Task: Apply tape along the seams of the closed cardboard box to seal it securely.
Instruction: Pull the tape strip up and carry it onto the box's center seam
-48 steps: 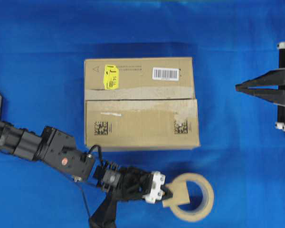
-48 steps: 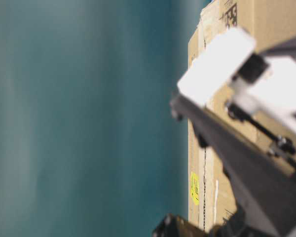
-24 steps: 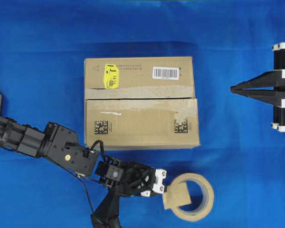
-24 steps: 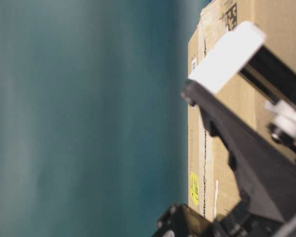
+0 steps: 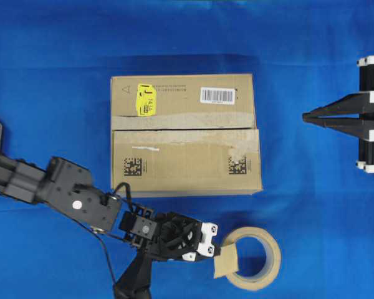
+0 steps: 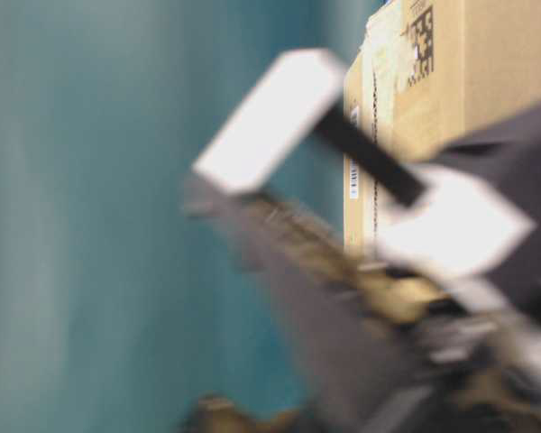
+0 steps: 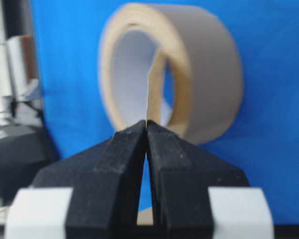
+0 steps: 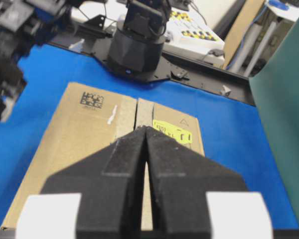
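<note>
1. One cardboard box (image 5: 186, 134) sits mid-table, its seams (image 5: 184, 129) not yet covered.
2. Right gripper (image 5: 306, 116) waits beside it, closed and empty.
3. Left gripper (image 5: 219, 250) has just clamped shut on the tape (image 5: 226, 263), over the tape roll (image 5: 254, 258); carrying can begin.

Both arms' fingers (image 7: 147, 130) (pressed together)

Even, bright light from above; the box (image 5: 185, 135) throws a soft shadow toward twelve o'clock. The table-level view is heavily motion-blurred, wrist views soft up close.
</note>
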Motion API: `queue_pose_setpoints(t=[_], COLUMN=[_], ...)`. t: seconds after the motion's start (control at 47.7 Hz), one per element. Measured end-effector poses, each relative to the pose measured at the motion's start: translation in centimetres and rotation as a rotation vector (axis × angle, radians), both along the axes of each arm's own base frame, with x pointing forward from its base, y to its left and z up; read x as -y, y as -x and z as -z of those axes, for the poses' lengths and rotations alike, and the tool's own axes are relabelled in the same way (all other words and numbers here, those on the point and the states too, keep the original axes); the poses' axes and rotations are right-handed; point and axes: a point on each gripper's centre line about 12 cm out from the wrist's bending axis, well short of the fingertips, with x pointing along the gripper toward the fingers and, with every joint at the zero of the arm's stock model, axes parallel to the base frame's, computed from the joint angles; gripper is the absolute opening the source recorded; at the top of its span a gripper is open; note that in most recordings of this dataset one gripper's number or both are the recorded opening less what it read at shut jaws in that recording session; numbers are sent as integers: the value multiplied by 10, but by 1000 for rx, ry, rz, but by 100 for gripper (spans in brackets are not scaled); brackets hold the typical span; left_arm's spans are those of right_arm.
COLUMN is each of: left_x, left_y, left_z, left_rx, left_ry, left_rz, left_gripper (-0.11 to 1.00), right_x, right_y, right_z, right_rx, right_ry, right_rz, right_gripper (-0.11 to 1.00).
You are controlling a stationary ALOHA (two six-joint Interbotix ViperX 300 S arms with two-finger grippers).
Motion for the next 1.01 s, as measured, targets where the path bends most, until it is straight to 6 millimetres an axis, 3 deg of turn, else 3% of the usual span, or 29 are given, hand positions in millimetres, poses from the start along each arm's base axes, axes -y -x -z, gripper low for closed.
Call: queue_pose_setpoints(t=[0.147, 0.294, 0.545, 0.818, 1.007], left_x=[-12, -24, -52, -117, -155], left_y=[3, 4, 8, 35, 55], left_z=[-37, -57, -65, -82, -78], left_rx=[54, 104, 119, 135, 117], left_ry=[-23, -54, -79, -86, -100], left_rz=[0, 0, -44, -178, -265], left_gripper=[0, 0, 0, 0, 0], right_x=[0, 0, 0, 0, 0], right_y=[0, -1, -3, -6, -7], right_z=[0, 1, 6, 12, 13], right_rx=[0, -6, -35, -66, -72], right_ry=[-6, -11, -14, -15, -14], right_rz=[1, 1, 2, 3, 3], right_gripper=[0, 0, 0, 0, 0])
